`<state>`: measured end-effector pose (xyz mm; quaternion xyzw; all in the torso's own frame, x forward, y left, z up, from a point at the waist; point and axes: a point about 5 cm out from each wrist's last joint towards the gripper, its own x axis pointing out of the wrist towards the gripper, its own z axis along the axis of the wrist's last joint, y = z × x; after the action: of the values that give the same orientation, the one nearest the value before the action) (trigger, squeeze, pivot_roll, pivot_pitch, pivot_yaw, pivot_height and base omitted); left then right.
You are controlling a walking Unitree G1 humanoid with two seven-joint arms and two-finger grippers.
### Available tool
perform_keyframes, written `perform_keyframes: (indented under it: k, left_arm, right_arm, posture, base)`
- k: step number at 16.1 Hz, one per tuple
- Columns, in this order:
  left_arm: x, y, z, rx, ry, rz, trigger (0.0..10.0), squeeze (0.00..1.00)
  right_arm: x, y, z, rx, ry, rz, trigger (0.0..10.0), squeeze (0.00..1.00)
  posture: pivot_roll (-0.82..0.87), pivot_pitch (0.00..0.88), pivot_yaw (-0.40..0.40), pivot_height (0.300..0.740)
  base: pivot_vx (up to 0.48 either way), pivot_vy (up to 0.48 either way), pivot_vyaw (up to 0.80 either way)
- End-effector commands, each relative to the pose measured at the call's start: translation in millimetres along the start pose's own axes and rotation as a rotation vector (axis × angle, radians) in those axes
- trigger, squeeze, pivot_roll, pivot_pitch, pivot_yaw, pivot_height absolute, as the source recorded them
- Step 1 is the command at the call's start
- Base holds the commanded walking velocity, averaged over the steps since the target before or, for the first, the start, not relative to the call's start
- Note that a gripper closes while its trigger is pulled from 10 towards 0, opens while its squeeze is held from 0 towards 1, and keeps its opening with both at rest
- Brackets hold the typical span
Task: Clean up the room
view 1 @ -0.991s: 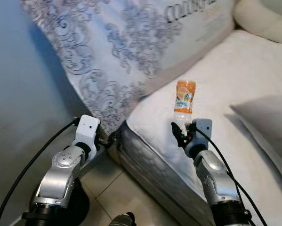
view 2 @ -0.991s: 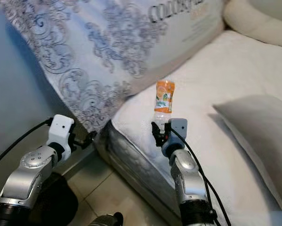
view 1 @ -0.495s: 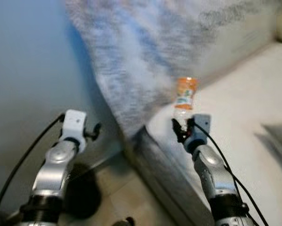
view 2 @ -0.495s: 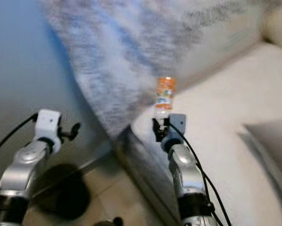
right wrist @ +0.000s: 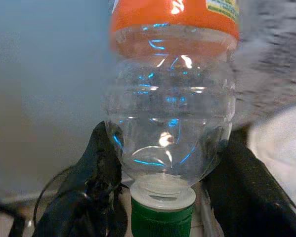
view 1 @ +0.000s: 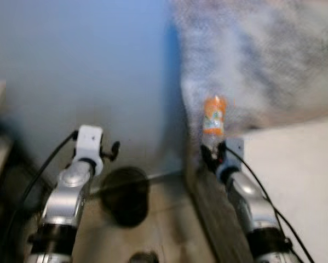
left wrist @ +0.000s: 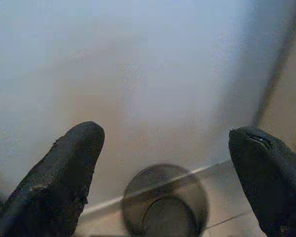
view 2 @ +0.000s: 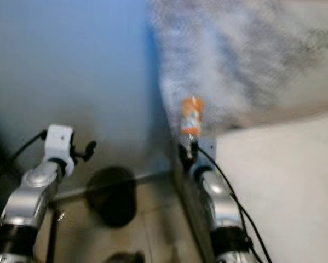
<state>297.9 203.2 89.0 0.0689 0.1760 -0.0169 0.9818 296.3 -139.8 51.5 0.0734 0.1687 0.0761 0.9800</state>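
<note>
Right hand pinches the clear plastic bottle near its green cap, cap down, long axis upright. Round dark bin sits on the floor by the wall, down to the robot's left; left hand, spread and empty, is nearer.

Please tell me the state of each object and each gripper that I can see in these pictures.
Bottle: empty, green cap on, held upside down.
Right gripper: shut on the bottle's neck end.
Left gripper: open, holding nothing, pointed toward the bin.
Bin: upright on the floor by the wall, open at the top.
</note>
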Motion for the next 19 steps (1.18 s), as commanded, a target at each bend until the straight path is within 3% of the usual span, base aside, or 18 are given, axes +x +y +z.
perform_keyframes:
  k: [1,4,5,6,9,15,17,19]
  left_arm:
    - [0.8,3.4,2.1,-0.020,0.000,0.016,10.0,0.00]
    - [1.4,-2.2,4.6,-0.032,-0.006,-0.017,10.0,0.00]
    - [1.3,-8.2,9.2,0.086,-0.059,-0.033,10.0,0.00]
    - [1.4,-13.1,11.1,0.153,-0.089,-0.046,10.0,0.00]
    - [-1.5,-21.8,5.1,0.141,-0.058,-0.146,10.0,0.00]
    - [-2.4,-21.5,5.8,0.162,-0.074,-0.165,10.0,0.00]
    - [-2.7,-21.7,6.0,0.166,-0.079,-0.168,10.0,0.00]
    - [-3.1,-23.1,6.8,0.167,-0.090,-0.174,10.0,0.00]
  right_arm:
    - [1.6,5.7,4.6,0.012,-0.013,0.022,10.0,0.00]
    - [1.4,6.0,4.6,0.002,-0.013,0.024,10.0,0.00]
    - [1.2,4.9,4.5,-0.010,-0.013,0.018,10.0,0.00]
    - [1.0,3.8,4.4,-0.016,-0.012,0.013,10.0,0.00]
    - [0.2,-1.2,4.1,0.016,-0.022,-0.027,10.0,0.00]
    - [1.5,1.1,3.2,0.007,-0.023,-0.022,10.0,0.00]
    - [1.7,1.0,1.9,-0.118,0.003,0.001,10.0,0.00]
    - [1.6,-1.1,-0.6,-0.154,0.022,-0.007,10.0,0.00]
  posture:
    - [0.06,0.000,0.034,0.740]
    - [0.06,0.000,0.034,0.740]
    - [0.05,0.000,0.033,0.740]
    - [0.05,0.000,0.034,0.740]
    - [0.05,0.000,0.036,0.740]
    - [0.06,0.000,0.031,0.740]
    - [0.06,0.000,0.031,0.740]
    - [0.06,0.000,0.032,0.740]
  base:
    - [0.000,0.000,0.80]
    - [0.000,0.000,0.80]
    - [0.000,0.000,0.80]
    - [0.000,0.000,0.59]
    - [0.000,0.000,0.00]
    - [0.179,0.000,0.00]
    - [0.277,0.000,0.27]
    - [0.277,0.000,0.80]
